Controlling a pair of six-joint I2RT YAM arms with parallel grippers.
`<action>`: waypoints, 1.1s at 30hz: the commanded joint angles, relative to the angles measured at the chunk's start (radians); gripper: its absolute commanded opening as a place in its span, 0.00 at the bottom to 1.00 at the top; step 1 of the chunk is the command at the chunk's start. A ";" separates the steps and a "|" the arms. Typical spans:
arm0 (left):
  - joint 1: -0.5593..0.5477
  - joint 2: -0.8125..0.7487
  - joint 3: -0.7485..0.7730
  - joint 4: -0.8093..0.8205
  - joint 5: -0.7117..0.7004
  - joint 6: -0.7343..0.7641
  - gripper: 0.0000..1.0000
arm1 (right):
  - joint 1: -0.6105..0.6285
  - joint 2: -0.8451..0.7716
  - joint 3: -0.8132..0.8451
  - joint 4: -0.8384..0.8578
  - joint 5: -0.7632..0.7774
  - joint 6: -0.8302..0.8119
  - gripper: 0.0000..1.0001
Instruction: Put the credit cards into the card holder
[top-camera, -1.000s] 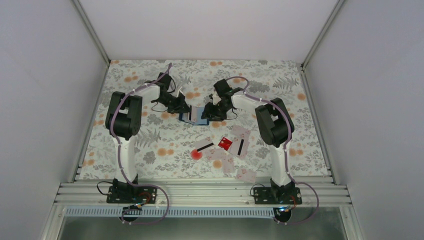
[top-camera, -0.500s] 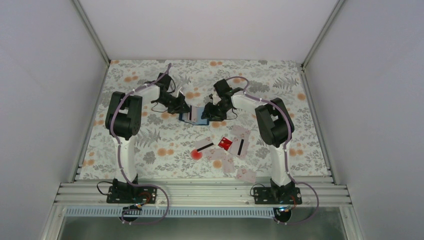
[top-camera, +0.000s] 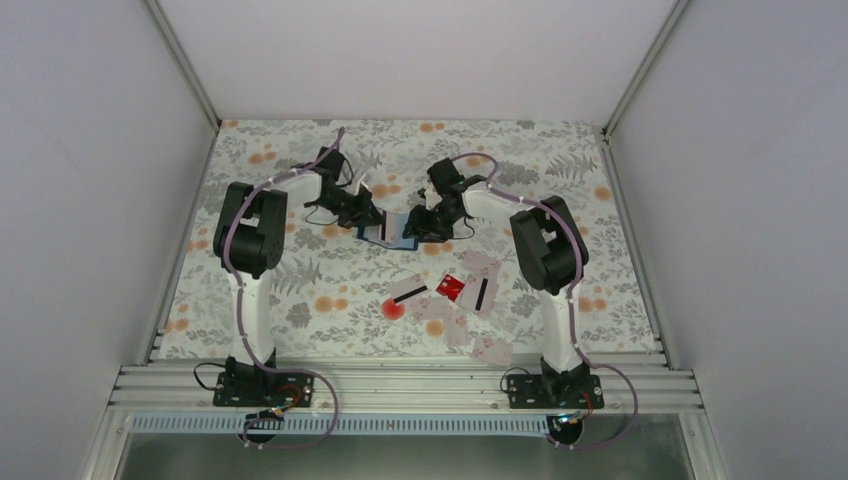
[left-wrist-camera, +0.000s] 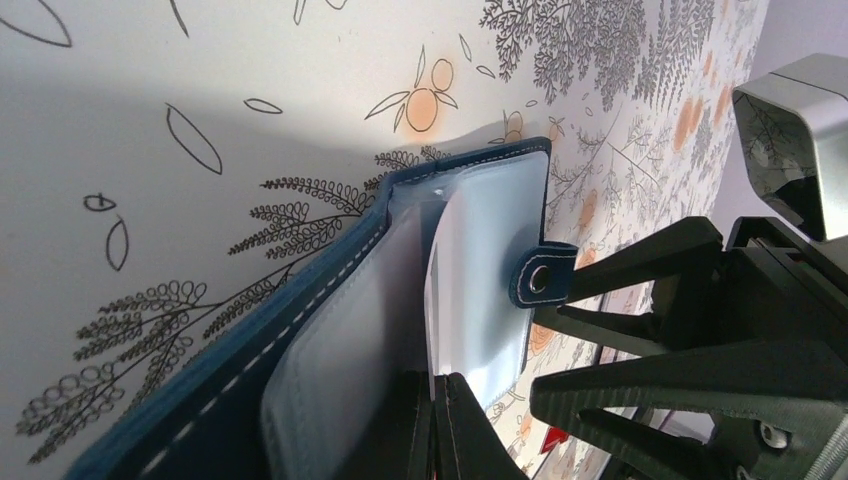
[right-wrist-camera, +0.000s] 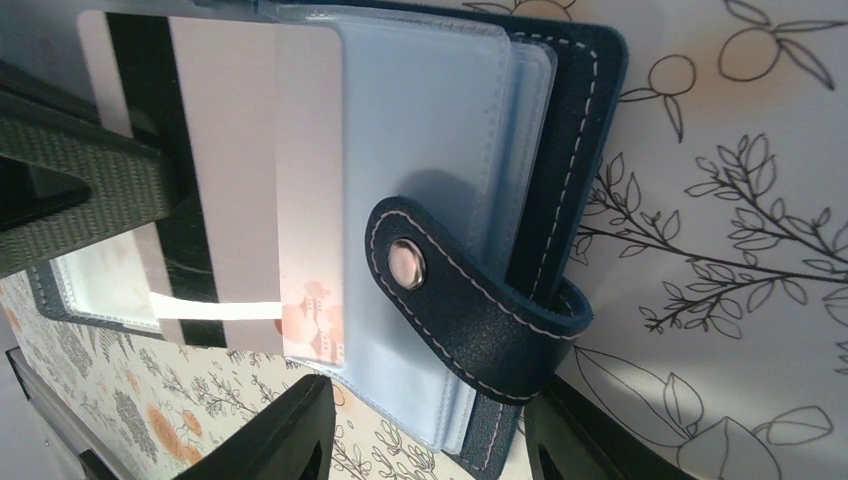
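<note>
The navy card holder (top-camera: 392, 231) lies open at mid-table between both arms. My left gripper (left-wrist-camera: 437, 400) is shut on the edge of a whitish credit card (left-wrist-camera: 447, 290). That card stands partly inside a clear pocket (right-wrist-camera: 420, 130), and its black stripe (right-wrist-camera: 150, 120) still shows outside. My right gripper (right-wrist-camera: 430, 445) is open; its fingers (right-wrist-camera: 290, 430) straddle the holder's near edge beside the snap tab (right-wrist-camera: 450, 300). Several more credit cards (top-camera: 484, 292), one of them red (top-camera: 451, 286), lie loose nearer the bases.
The floral tablecloth (top-camera: 560, 200) covers the table, with white walls on three sides. The loose cards spread from the middle to the near right (top-camera: 492, 349). Both grippers (top-camera: 368, 214) (top-camera: 418, 228) crowd the holder, fingers close together.
My left gripper has edged a little to the right toward the holder, taking the card with it. The right arm and the loose cards have stayed put.
</note>
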 joint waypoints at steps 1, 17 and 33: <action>-0.020 0.056 -0.017 0.037 0.019 -0.011 0.02 | 0.024 0.040 -0.003 0.004 -0.002 -0.011 0.49; -0.044 0.109 0.012 0.007 0.014 0.034 0.03 | 0.024 0.051 0.016 -0.003 0.001 -0.020 0.49; -0.087 0.110 0.060 -0.005 -0.019 -0.012 0.23 | 0.023 0.045 0.012 -0.003 0.003 -0.035 0.49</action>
